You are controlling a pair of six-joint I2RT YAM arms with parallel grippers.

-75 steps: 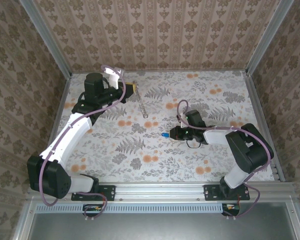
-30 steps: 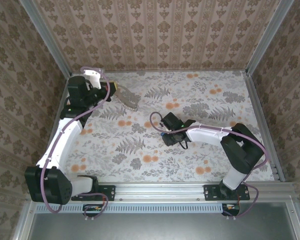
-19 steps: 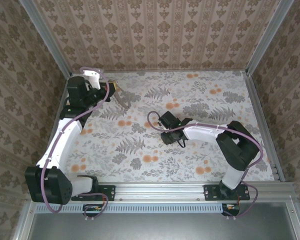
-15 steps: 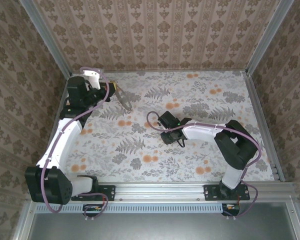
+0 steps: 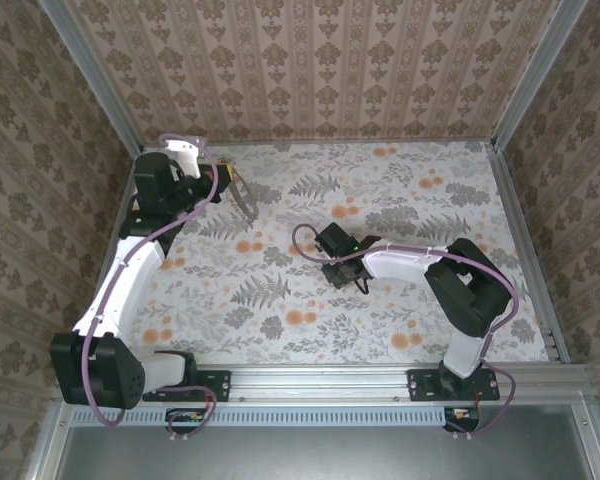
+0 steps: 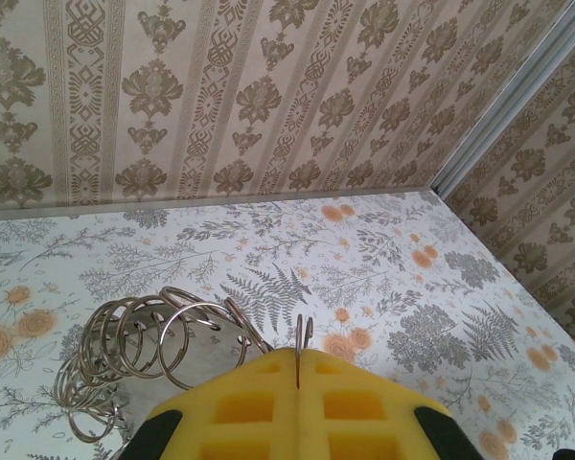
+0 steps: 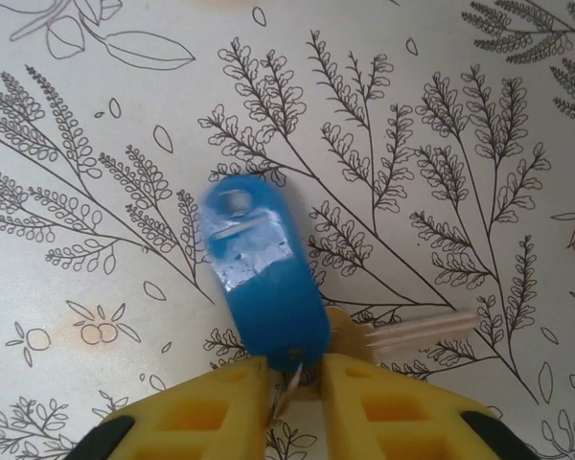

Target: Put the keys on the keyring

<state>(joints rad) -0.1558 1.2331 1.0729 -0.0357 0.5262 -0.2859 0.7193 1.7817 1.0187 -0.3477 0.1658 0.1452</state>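
Thin metal keyring is being clamped in shut left jaws; blue plastic-headed key is being pinched by near-shut right jaws; threading is still pending.

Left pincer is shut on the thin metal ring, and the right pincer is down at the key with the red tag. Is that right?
Not quite. The key has a blue tag, not a red one, as the right wrist view shows. The rest holds: the left pincer is shut on the thin metal ring, and the right pincer is down at the key.
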